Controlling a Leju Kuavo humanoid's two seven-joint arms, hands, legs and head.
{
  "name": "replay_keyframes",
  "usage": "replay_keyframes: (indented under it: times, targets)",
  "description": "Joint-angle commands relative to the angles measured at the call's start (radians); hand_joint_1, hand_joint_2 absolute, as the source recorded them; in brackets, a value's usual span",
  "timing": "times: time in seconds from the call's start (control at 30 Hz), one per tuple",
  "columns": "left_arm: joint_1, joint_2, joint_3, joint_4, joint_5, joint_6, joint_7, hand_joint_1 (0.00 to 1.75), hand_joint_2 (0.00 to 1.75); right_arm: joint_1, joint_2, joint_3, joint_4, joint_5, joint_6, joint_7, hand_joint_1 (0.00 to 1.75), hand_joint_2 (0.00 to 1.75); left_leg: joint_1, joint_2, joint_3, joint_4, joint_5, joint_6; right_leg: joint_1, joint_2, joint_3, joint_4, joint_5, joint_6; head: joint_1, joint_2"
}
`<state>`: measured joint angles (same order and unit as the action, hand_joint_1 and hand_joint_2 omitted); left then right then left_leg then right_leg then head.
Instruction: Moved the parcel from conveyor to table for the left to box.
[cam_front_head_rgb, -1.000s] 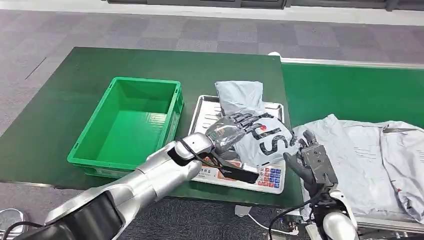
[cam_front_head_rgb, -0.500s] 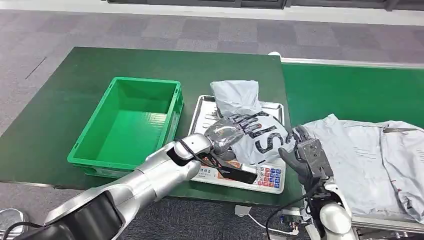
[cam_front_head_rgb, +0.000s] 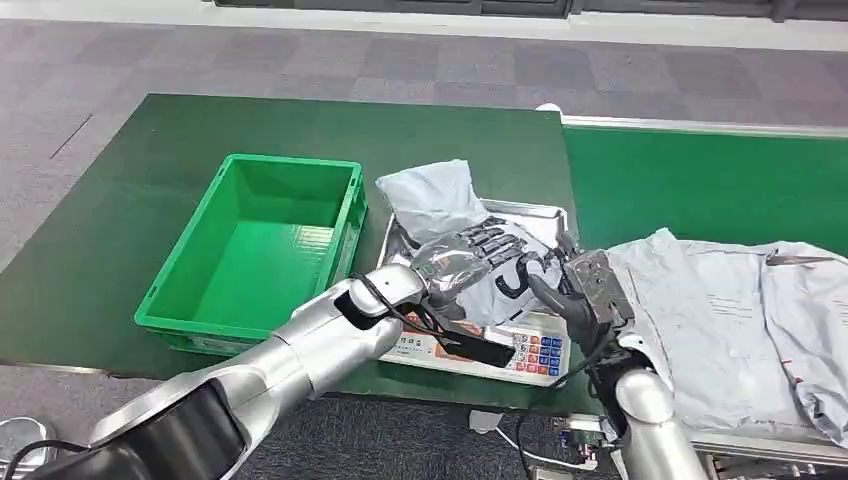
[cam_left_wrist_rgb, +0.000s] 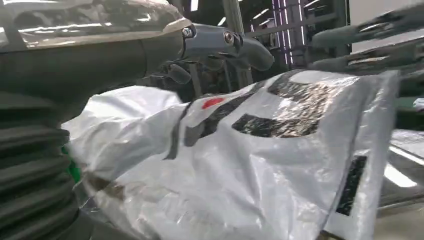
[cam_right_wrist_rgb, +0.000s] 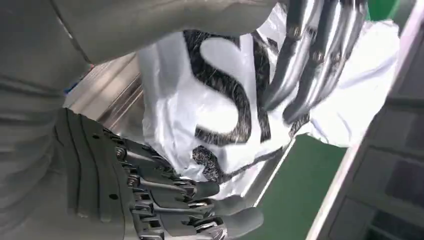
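Note:
The parcel (cam_front_head_rgb: 430, 200) is a grey-white plastic mailer with black lettering, lying on the steel tray (cam_front_head_rgb: 548, 213) of a scale, its far end lifted toward the green bin. My left hand (cam_front_head_rgb: 470, 258) rests open on top of it, fingers spread over the lettering (cam_left_wrist_rgb: 240, 165) and the thumb (cam_left_wrist_rgb: 225, 42) curved over its edge. My right hand (cam_front_head_rgb: 580, 290) is at the parcel's right side with its fingers apart, fingertips (cam_right_wrist_rgb: 225, 205) against the parcel (cam_right_wrist_rgb: 215, 100) near its lower edge. The left hand's fingers (cam_right_wrist_rgb: 305, 65) cross the parcel's top.
An empty green bin (cam_front_head_rgb: 290, 162) stands on the dark green table (cam_front_head_rgb: 120, 200) left of the scale, whose keypad (cam_front_head_rgb: 540, 353) faces the front edge. Several grey mailers (cam_front_head_rgb: 720, 310) lie on the green conveyor (cam_front_head_rgb: 700, 180) at the right.
The parcel has shifted left, its far end now close to the bin's rim. My right hand has moved left up to the parcel. My left hand stays on it.

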<state>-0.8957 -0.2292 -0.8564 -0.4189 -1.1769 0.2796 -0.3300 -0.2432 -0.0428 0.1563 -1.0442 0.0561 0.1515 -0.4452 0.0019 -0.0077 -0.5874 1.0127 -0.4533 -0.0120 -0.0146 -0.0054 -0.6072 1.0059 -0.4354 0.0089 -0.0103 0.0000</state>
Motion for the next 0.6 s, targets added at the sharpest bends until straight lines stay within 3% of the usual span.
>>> replay_keyframes:
  times: [0.03,0.6]
  targets:
    - [-0.049,0.007,-0.036,0.037,-0.005,-0.013,0.002,0.0,1.75,-0.094,0.045,0.122,0.179,-0.007,0.026,-0.003,0.0,1.75,0.001,0.006,0.002,-0.001,-0.001,-0.001,0.002,0.005,0.001,-0.002,0.002,-0.001,0.0,0.0]
    - [-0.04,0.028,-0.019,0.056,0.005,-0.021,0.013,0.0,1.75,-0.105,0.06,0.156,0.184,-0.009,0.044,-0.003,0.0,1.75,0.001,0.004,0.002,-0.001,0.0,-0.001,0.001,0.004,0.001,-0.002,0.001,-0.001,0.0,0.0]
